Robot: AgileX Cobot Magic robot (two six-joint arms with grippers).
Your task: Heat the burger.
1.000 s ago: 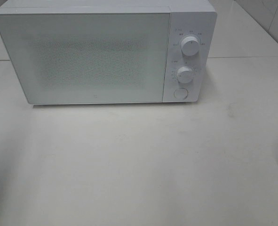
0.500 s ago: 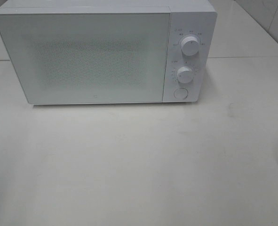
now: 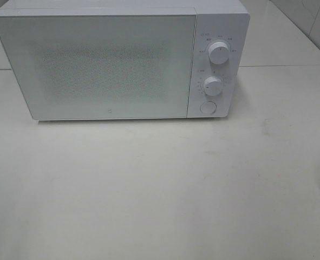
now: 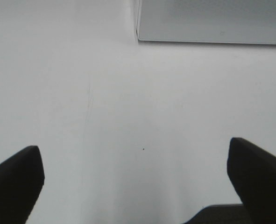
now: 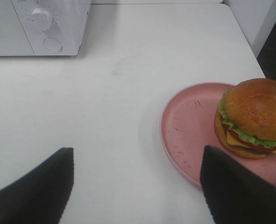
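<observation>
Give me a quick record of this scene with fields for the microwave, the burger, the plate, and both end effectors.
microwave: white microwave, door shut, on the table
controls: two knobs above a round button, on the right of the door
burger: burger sits off-centre on the plate, outside the microwave
plate: pink plate on the table
left end effector: left end effector open, empty
right end effector: right end effector open, empty, beside the plate

text: none legible | microwave [image 3: 122,59] panel: tiny marks around both dials [image 3: 218,52], too small to read
</observation>
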